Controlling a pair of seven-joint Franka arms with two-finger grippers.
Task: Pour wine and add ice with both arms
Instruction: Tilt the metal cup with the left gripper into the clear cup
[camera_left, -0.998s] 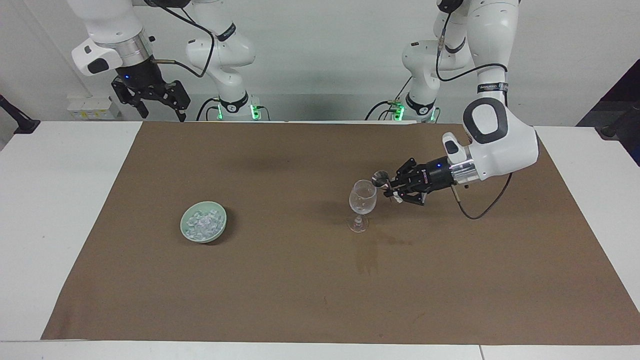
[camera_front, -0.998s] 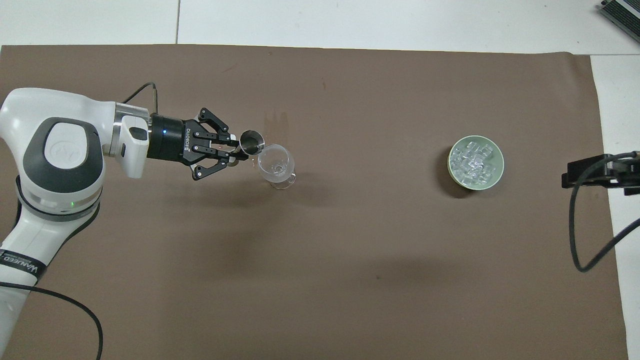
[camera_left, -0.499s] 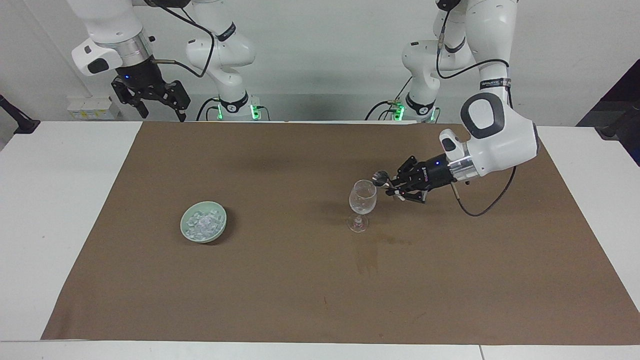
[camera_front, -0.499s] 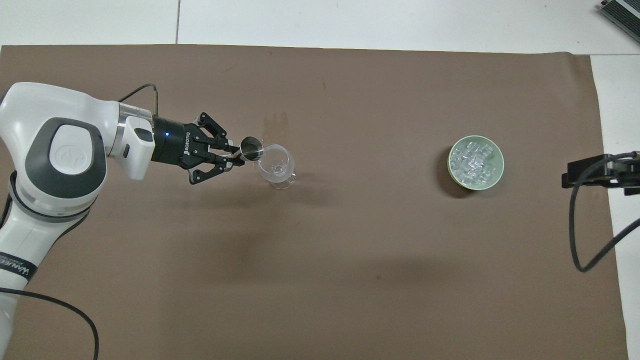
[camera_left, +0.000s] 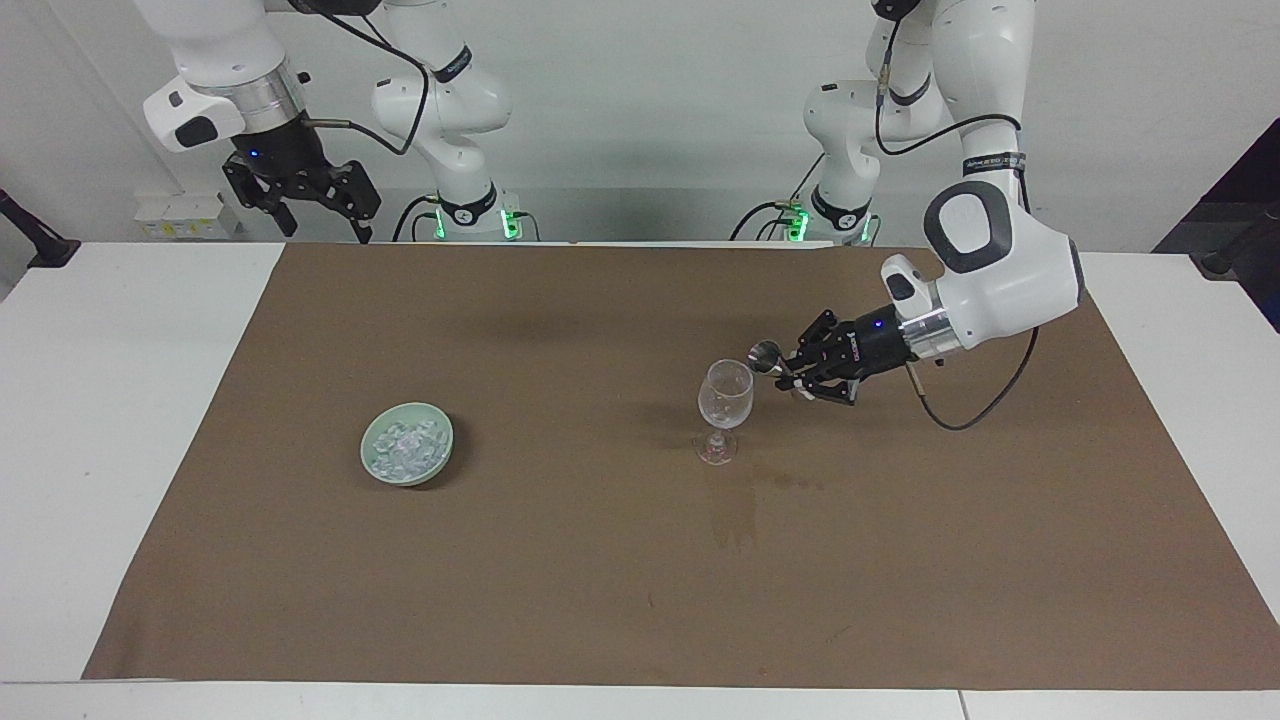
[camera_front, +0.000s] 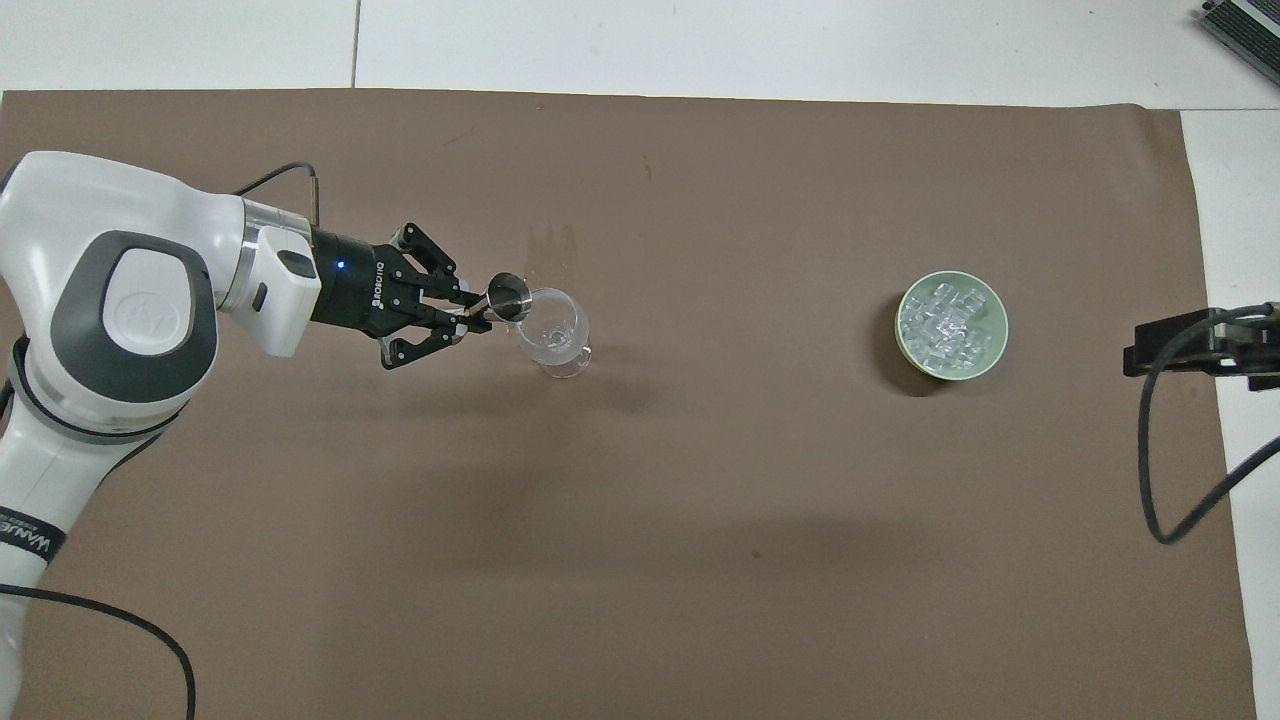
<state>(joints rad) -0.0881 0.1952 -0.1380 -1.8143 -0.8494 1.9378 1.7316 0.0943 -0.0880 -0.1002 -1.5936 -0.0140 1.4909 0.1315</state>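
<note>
Gripping a small, shiny metal measuring cup (camera_left: 765, 352), the left gripper (camera_left: 786, 374) hangs in the facing view just beside the rim of a clear, stemmed wine glass (camera_left: 724, 408). Its fingertips are pinched tight on the cup while the black outer links splay to the sides. The cup is tipped toward the glass bowl, its round mouth almost at the rim; whether they touch cannot be told. Whether any liquid is in the glass cannot be told either. The glass stands upright on a brown, matte paper mat (camera_left: 600, 600) that covers most of the white table (camera_left: 110, 420). Toward the right arm's end of the table, well apart from the glass, sits a pale green round bowl (camera_left: 407, 444) heaped with the ice (camera_left: 405, 446), small whitish glassy cubes. The right gripper (camera_left: 322, 226) waits high over the mat's edge at the right arm's end of the table, its black fingers spread wide and holding nothing.

From overhead, the left gripper (camera_front: 476, 312) reaches in slanting downward from the white left arm (camera_front: 120, 330), and the steel cup (camera_front: 508, 297) shows its dark round opening right against the wine glass (camera_front: 553, 333). The green bowl (camera_front: 990, 355) lies well away toward the right arm's end, the ice (camera_front: 940, 322) filling it in a glinting pile. Only a dark part of the right gripper (camera_front: 1190, 345) shows at the edge of the mat (camera_front: 700, 560), with a black cable looping below it.
</note>
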